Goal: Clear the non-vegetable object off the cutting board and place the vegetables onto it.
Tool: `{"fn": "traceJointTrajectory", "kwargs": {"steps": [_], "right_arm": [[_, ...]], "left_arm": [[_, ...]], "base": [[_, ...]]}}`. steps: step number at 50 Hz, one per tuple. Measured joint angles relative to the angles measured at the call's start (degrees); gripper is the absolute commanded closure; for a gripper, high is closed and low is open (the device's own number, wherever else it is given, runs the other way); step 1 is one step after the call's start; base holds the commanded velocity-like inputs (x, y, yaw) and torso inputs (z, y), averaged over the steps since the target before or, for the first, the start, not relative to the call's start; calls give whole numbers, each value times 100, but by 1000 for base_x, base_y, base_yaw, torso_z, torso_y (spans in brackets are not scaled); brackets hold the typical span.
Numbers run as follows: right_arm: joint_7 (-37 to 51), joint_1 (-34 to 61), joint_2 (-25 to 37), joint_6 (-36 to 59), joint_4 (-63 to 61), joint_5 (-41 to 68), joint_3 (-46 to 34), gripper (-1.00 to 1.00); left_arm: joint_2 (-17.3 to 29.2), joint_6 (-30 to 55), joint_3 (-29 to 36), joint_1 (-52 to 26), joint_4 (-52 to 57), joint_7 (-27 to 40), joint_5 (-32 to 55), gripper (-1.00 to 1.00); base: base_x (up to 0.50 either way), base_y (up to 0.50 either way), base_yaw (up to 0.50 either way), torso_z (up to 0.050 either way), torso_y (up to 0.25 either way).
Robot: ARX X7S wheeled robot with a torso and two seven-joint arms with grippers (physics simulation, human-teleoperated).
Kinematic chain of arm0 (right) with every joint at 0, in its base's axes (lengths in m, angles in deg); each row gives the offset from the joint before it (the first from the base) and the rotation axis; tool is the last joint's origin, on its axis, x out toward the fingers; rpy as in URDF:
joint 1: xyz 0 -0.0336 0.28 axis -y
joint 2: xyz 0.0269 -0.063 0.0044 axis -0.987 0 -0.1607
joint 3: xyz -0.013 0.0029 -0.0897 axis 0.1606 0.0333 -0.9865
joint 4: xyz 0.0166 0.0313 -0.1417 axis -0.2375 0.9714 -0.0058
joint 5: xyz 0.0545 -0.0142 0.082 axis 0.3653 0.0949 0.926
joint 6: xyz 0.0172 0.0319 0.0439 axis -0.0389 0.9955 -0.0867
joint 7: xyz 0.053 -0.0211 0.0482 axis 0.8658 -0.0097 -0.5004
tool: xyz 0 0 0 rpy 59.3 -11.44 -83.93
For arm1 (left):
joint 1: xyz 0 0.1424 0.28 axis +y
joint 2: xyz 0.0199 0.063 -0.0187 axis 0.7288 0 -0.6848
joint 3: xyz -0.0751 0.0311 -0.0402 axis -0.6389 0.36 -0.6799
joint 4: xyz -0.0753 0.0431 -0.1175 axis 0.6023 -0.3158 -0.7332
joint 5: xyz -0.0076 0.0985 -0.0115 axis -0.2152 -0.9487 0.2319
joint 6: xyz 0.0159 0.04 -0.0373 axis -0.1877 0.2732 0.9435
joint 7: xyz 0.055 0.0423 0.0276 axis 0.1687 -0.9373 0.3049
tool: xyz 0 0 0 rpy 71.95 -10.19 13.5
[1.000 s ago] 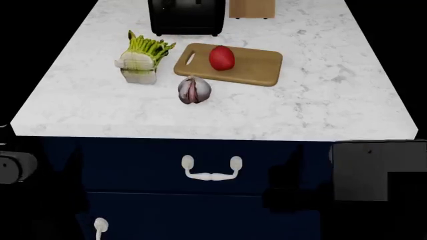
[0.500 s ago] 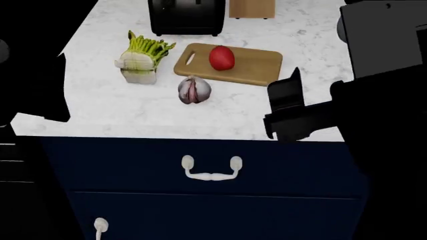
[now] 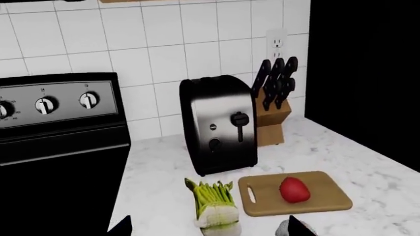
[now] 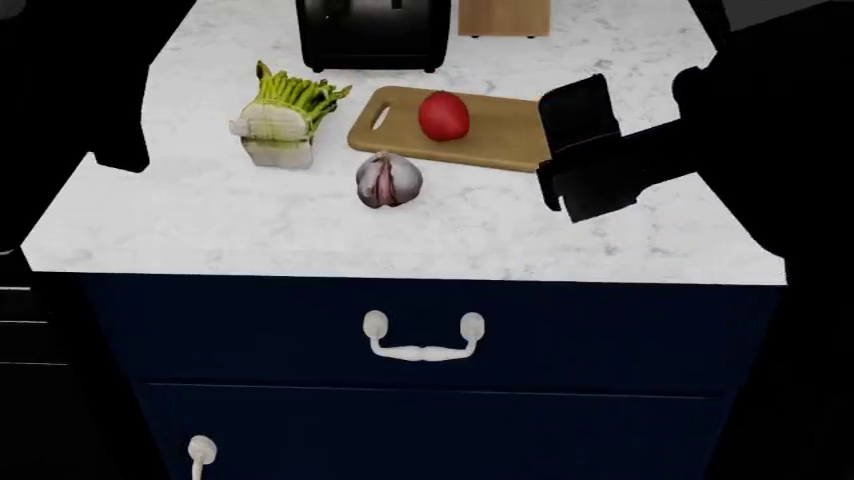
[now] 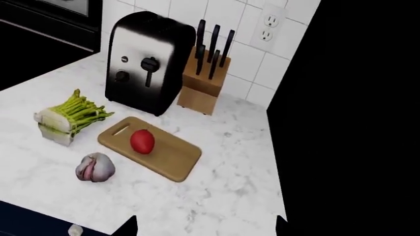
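red fruit (image 4: 443,115) on cutting board (image 4: 514,135) — asparagus (image 4: 284,115), garlic (image 4: 388,180) off

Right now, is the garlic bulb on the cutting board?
No, the garlic bulb lies on the marble counter beside the cutting board, which holds only the red fruit.
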Motion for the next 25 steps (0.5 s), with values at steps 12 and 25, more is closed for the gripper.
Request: {"fn": "traceJointTrajectory", "kwargs": {"steps": [12,25], "right_arm": [[-511,614,-53,-115,485,-307,-518,-100],[-425,750,-58,-149,615,-94,-673,-100]], "left_arm": [[21,155,166,-597,-431,-108,48,-100],[25,368,97,-779,-386,-70,152,-100]], "base": [[48,0,0,0,0],[500,0,0,0,0]]}}
